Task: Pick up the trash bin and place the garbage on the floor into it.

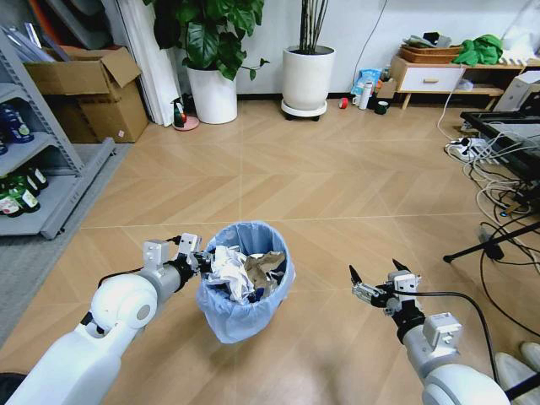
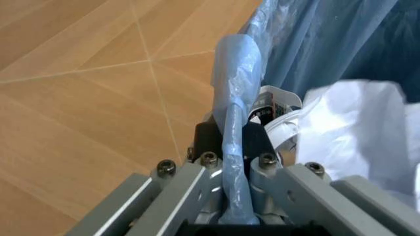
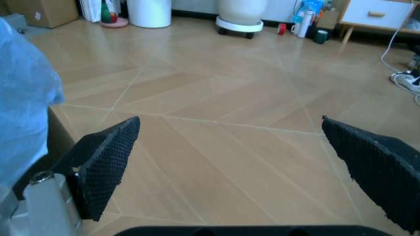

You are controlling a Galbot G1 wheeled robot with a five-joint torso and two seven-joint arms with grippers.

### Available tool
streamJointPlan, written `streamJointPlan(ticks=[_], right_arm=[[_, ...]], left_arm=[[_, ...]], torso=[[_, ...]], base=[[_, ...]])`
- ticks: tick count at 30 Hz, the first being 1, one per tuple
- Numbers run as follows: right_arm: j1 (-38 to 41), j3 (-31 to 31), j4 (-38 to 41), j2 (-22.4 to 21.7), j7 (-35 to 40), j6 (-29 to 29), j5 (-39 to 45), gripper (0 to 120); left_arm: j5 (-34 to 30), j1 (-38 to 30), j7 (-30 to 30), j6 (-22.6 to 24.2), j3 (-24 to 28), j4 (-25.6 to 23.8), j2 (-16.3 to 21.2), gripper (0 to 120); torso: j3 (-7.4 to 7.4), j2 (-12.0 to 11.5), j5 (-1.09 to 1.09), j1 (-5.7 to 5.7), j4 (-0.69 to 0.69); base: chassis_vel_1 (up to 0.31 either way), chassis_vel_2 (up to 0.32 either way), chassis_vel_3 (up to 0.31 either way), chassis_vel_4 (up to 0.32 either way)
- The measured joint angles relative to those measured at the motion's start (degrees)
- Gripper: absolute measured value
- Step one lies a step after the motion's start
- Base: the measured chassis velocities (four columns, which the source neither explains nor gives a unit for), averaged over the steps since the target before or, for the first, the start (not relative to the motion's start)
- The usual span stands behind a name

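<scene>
The trash bin (image 1: 246, 305), lined with a crinkly light-blue bag, is in front of me at centre and leans slightly. Crumpled white and brown paper garbage (image 1: 240, 268) fills it to the top. My left gripper (image 1: 195, 258) is shut on the bin's left rim. In the left wrist view the bagged rim (image 2: 236, 69) runs between the closed fingers of the left gripper (image 2: 233, 147), with white paper (image 2: 354, 128) just inside. My right gripper (image 1: 374, 272) hovers open to the right of the bin, nothing between its fingers (image 3: 108, 162). The blue bag (image 3: 23, 93) is beside the right gripper (image 3: 229, 152).
Two white plant pots (image 1: 212, 94) (image 1: 307, 78) stand at the far wall. A metal shelf (image 1: 51, 160) and cardboard boxes (image 1: 93, 89) are on the left. A low cabinet (image 1: 430, 78) with small items, including a small red one (image 1: 343, 103), is at far right. Cables (image 1: 494, 181) lie at right.
</scene>
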Motion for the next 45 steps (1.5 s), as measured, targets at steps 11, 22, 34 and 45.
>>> streamJointPlan(ticks=[11,22,34,45], right_arm=[[0.35,0.12,-0.42,-0.27,0.07,0.39,-0.02,100],[-0.04,-0.78,-1.02,-1.59,0.58,0.55,0.37,100],[0.29,-0.90,-2.51,-5.11,1.08,0.53,1.57,100],[0.40,-0.97,-3.52,-6.53,1.14,0.82,1.95,100]], left_arm=[[-12.21,-1.50,-15.82,0.00,-0.45,2.95,-1.08,0],[-15.31,-2.01,-27.46,-0.01,-2.44,8.26,-5.47,0],[-20.50,-4.34,-33.65,-0.01,-5.74,14.15,-9.25,0],[-19.56,-7.06,-33.12,-0.13,-6.61,20.34,-12.72,0]], torso=[[0.00,0.00,-0.01,0.00,0.03],[0.00,0.00,0.01,0.00,0.02],[0.00,0.00,0.03,0.00,0.01],[0.00,0.00,0.02,0.00,0.02]], base=[[0.003,0.000,-0.004,-0.001],[0.000,0.000,0.000,0.000],[0.000,0.000,0.000,0.000],[0.000,0.000,0.000,0.000]])
